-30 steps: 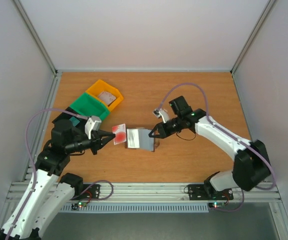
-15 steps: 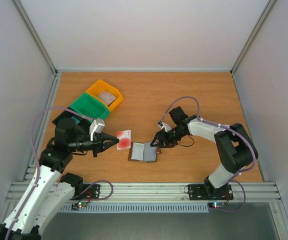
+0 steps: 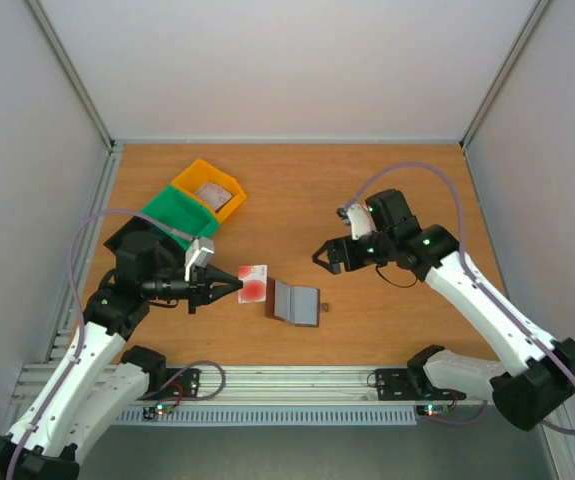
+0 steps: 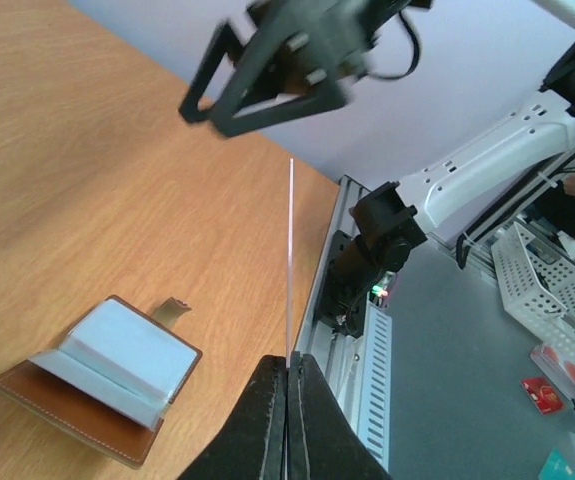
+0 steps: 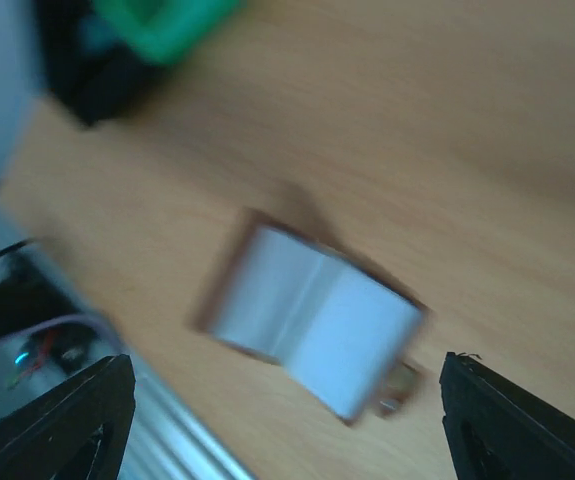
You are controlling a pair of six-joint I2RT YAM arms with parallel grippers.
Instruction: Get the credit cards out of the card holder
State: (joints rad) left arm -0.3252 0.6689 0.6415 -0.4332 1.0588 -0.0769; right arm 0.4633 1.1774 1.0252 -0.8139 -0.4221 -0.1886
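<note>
The card holder (image 3: 295,302) lies open on the table, pale grey-blue inside up, snap tab toward the right. My left gripper (image 3: 233,287) is shut on one red credit card (image 3: 254,284), held just left of the holder and clear of it. In the left wrist view the card (image 4: 290,260) shows edge-on as a thin line rising from the shut fingertips (image 4: 289,362), with the card holder (image 4: 107,375) at lower left. My right gripper (image 3: 329,256) hangs open above and right of the holder, holding nothing. Its wrist view shows the blurred card holder (image 5: 317,320) between the spread fingers (image 5: 77,420).
A green bin (image 3: 179,212) and a yellow bin (image 3: 210,187) holding a pale flat item stand at the back left. The metal rail (image 3: 287,380) runs along the table's near edge. The green bin (image 5: 162,25) also shows in the right wrist view.
My right gripper has let go of the card holder, opened wide and pulled up and to the right. The holder now lies on the table. My left gripper carried the red card slightly right.
</note>
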